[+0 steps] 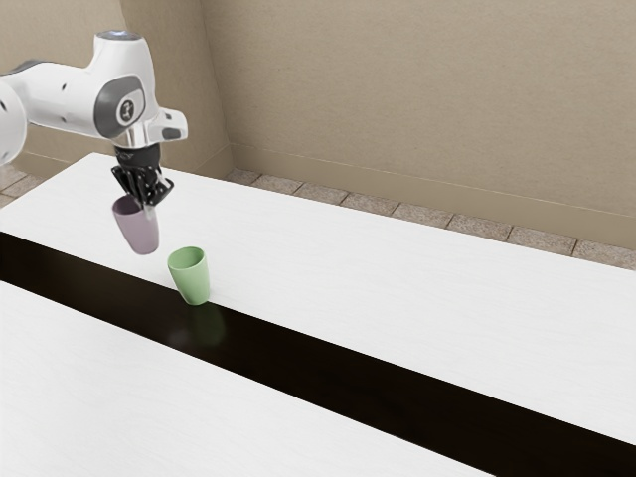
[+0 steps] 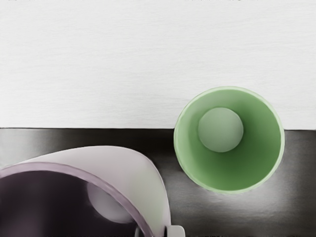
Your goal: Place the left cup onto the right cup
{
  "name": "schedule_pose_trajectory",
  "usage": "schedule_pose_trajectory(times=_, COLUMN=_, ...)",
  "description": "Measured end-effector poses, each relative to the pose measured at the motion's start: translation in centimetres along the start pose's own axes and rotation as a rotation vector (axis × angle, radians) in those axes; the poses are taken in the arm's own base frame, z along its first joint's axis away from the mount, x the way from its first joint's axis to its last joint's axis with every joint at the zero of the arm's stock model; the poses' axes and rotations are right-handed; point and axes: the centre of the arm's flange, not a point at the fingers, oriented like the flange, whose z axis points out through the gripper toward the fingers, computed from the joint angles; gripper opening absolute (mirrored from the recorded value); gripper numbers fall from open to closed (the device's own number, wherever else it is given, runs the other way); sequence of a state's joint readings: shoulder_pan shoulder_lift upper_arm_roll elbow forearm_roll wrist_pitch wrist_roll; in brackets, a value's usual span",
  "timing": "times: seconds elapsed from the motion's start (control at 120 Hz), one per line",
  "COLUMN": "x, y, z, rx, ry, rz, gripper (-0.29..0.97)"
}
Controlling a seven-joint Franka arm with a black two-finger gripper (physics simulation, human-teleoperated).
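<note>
Where the exterior view catches it, the mauve cup (image 1: 137, 227) is a plain tapered tumbler hanging above the white table (image 1: 397, 278), just beside the green cup (image 1: 189, 274), which stands at the black stripe (image 1: 348, 383). The gripper (image 1: 149, 199) pinches its rim with fingers close together. Its mouth faces up, its long axis slightly tilted, base nearer the green cup.

From the wrist, the mauve cup (image 2: 123, 168) looms beneath the hand, and the green cup (image 2: 228, 139) stands upright with its mouth open towards the camera.
</note>
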State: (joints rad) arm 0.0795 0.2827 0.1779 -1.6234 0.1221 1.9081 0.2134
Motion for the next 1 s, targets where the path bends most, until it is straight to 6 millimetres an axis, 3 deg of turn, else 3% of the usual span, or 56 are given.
schedule_pose_trajectory(times=0.242, x=-0.2, y=1.1, z=-1.5, rx=0.017, ry=0.004, rz=0.012, gripper=-0.11)
schedule_pose_trajectory(times=0.633, x=0.1, y=5.5, z=-3.4, rx=0.045, ry=0.009, rz=0.061, gripper=-0.11)
schedule_pose_trajectory(times=1.0, x=0.2, y=8.2, z=-3.0, rx=0.044, ry=-0.006, rz=0.072, gripper=-0.11)
